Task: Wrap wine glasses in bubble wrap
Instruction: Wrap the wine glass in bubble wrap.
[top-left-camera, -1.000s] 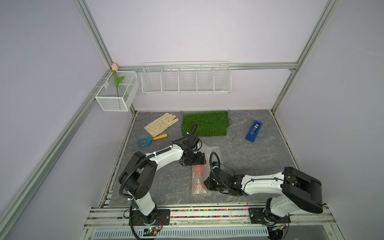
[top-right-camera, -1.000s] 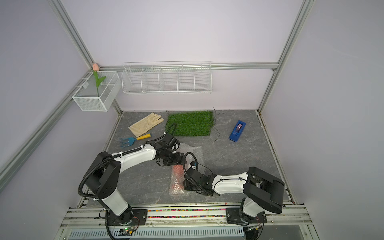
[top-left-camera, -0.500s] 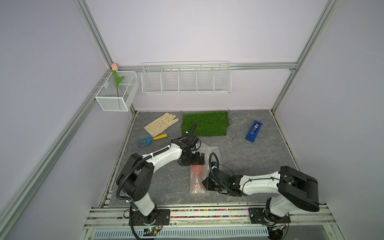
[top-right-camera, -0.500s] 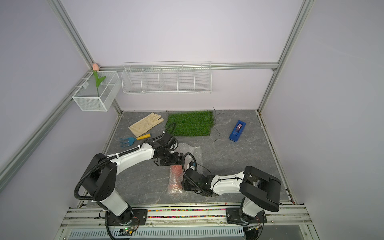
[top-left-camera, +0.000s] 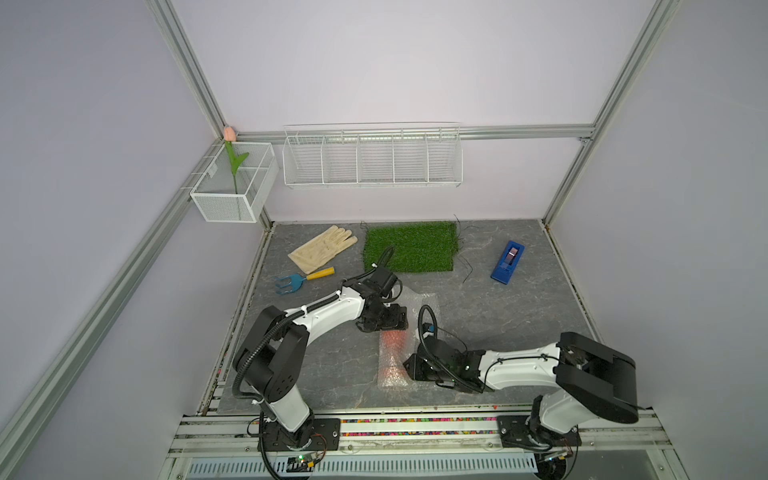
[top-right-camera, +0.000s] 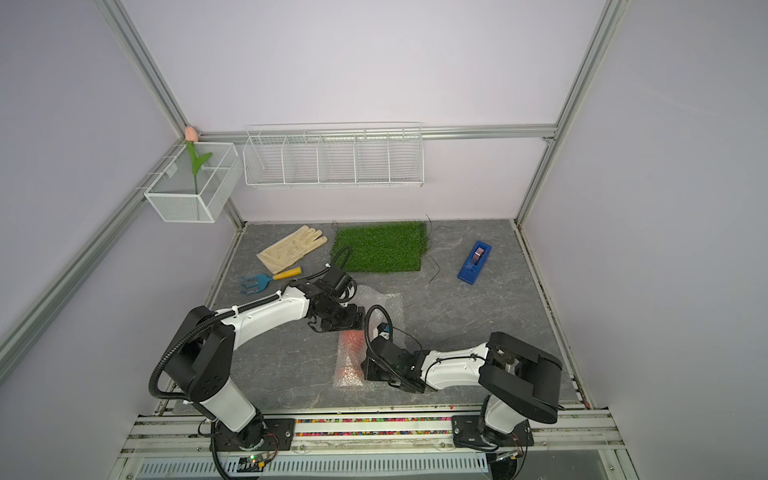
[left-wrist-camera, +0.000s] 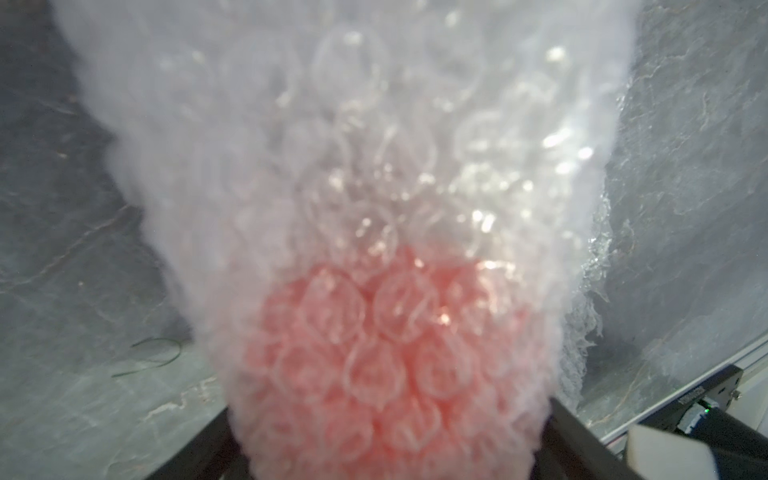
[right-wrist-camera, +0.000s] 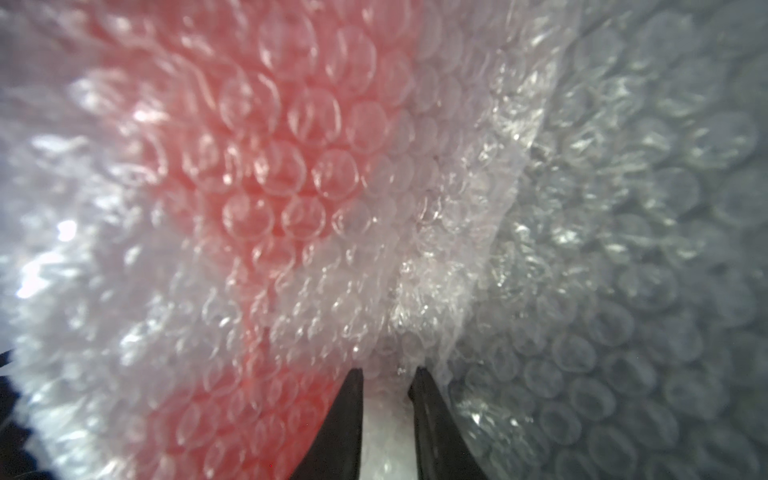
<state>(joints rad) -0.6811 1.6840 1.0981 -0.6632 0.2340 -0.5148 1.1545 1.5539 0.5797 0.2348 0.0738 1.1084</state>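
While on tbl (top-left-camera: 498, 316), goblet (top-left-camera: 390, 343) w/in bubble wrap (top-left-camera: 422, 301)

Glossy clear plastic is seen on the bubble wrap (right-wrist-camera: 623, 216); the table (top-left-camera: 519, 320) is finished in matt grey stone.

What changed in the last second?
Very little. The right end effector edged slightly to the robot's left, against the wrapped goblet, and it pinches a fold of bubble wrap. The left end effector straddles the goblet's far end, about where it was. The glove, rake, grass mat and tape dispenser have not moved.
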